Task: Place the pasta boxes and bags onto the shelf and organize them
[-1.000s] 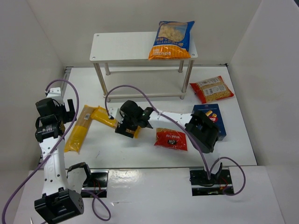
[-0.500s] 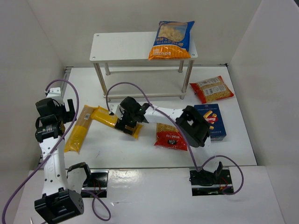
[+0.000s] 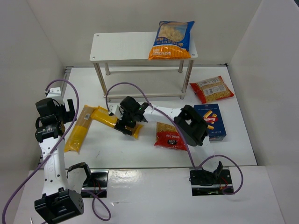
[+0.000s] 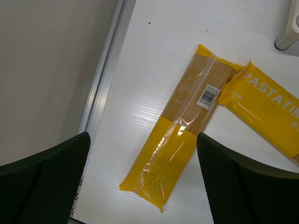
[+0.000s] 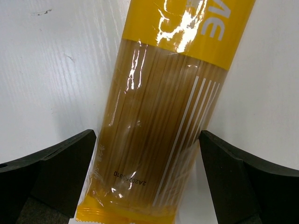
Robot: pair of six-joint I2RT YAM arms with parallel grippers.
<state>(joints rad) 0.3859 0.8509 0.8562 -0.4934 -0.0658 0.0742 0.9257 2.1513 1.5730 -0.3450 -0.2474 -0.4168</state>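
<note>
The white shelf point(image 3: 126, 46) stands at the back with a blue-and-orange bag point(image 3: 172, 39) on the right of its top tier. One yellow spaghetti bag point(image 3: 78, 130) lies at the left and a second point(image 3: 103, 116) lies slanted beside it. My right gripper point(image 3: 127, 126) is open, its fingers point(image 5: 46, 172) on either side of the near end of the second spaghetti bag point(image 5: 159, 116). My left gripper point(image 3: 69, 109) is open and empty above the first spaghetti bag point(image 4: 182, 135). A red bag point(image 3: 170, 136), the dark blue box point(image 3: 214, 120) and an orange-red white-labelled bag point(image 3: 211, 89) lie at the right.
White walls close in the table on the left, back and right. The shelf's silver legs point(image 3: 101, 79) stand just behind the spaghetti bags; one leg foot shows in the left wrist view point(image 4: 287, 39). A purple cable point(image 3: 140, 95) arcs over the right arm.
My right arm's elbow has swung left and the right gripper has shifted slightly over the end of the second spaghetti bag. The left arm and all packets have not moved.
</note>
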